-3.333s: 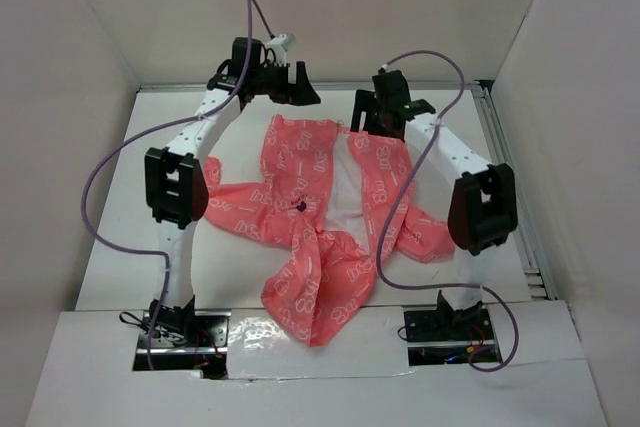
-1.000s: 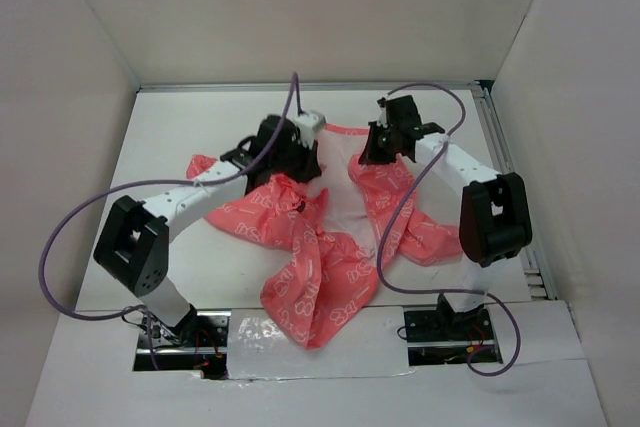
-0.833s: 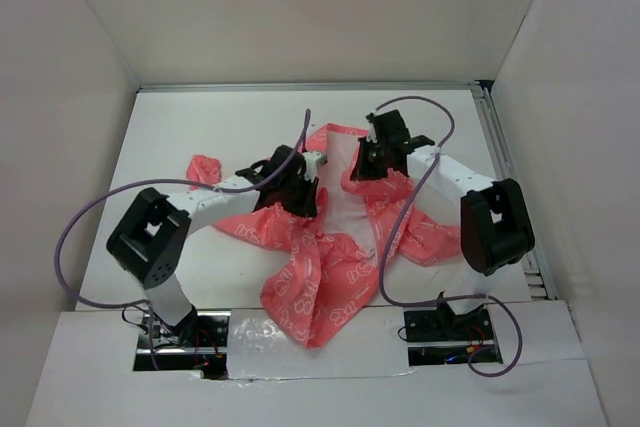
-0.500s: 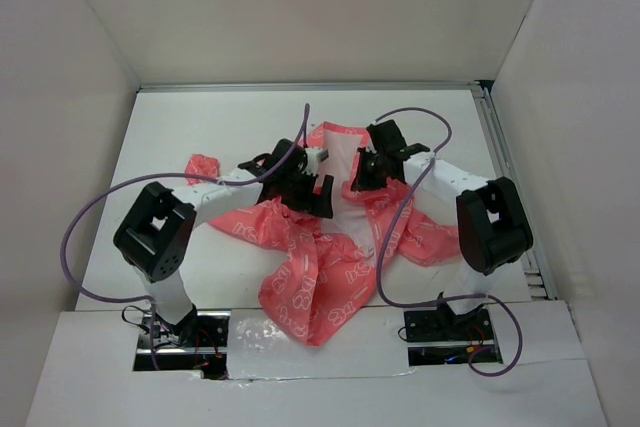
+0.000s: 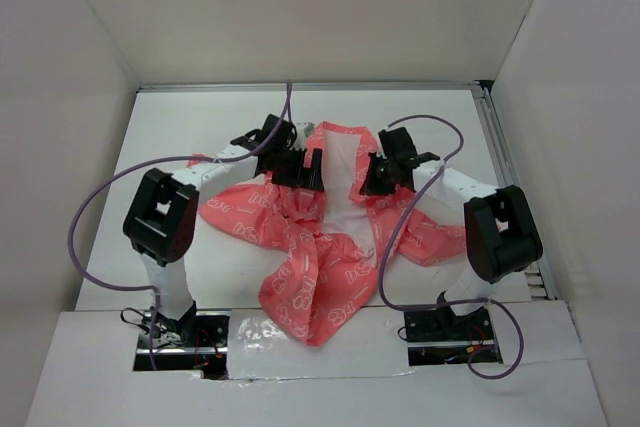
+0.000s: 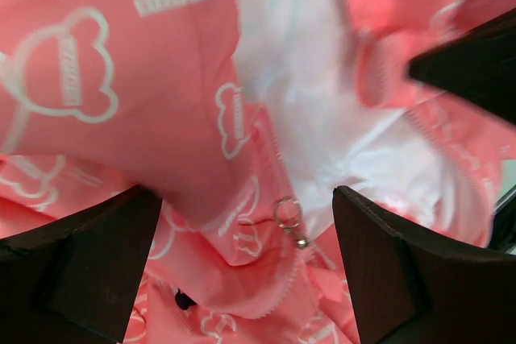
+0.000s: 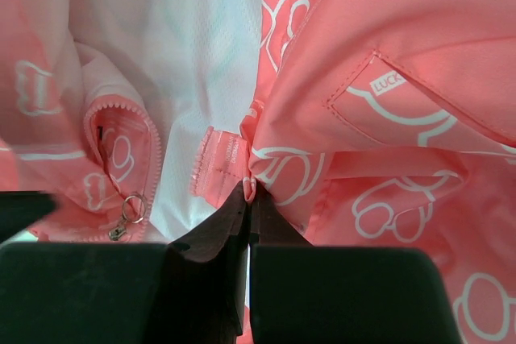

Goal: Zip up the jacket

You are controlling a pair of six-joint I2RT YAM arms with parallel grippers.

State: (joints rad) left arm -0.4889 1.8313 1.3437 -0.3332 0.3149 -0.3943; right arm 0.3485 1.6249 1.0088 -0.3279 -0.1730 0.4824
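Coral-pink with a white outline print, the jacket [image 5: 300, 257] lies unzipped across the middle of your white surface [image 5: 170, 127]. One end points toward the far edge, and a bunched part reaches the near edge between the two arm bases. Its front is open, and the pale lining [image 5: 345, 192] shows between the two panels.

Your left gripper [image 5: 305, 172] sits low over the panel on its own side, released, with its fingers [image 6: 81, 271] spread wide and nothing held. In its wrist view, the metal zipper pull [image 6: 288, 221] hangs on the toothed edge between those fingers.

Your right gripper [image 5: 373, 182] is clenched on the front edge of the other panel. Its fingertips [image 7: 230, 231] press together on a small fold of pink fabric just beside the lining.
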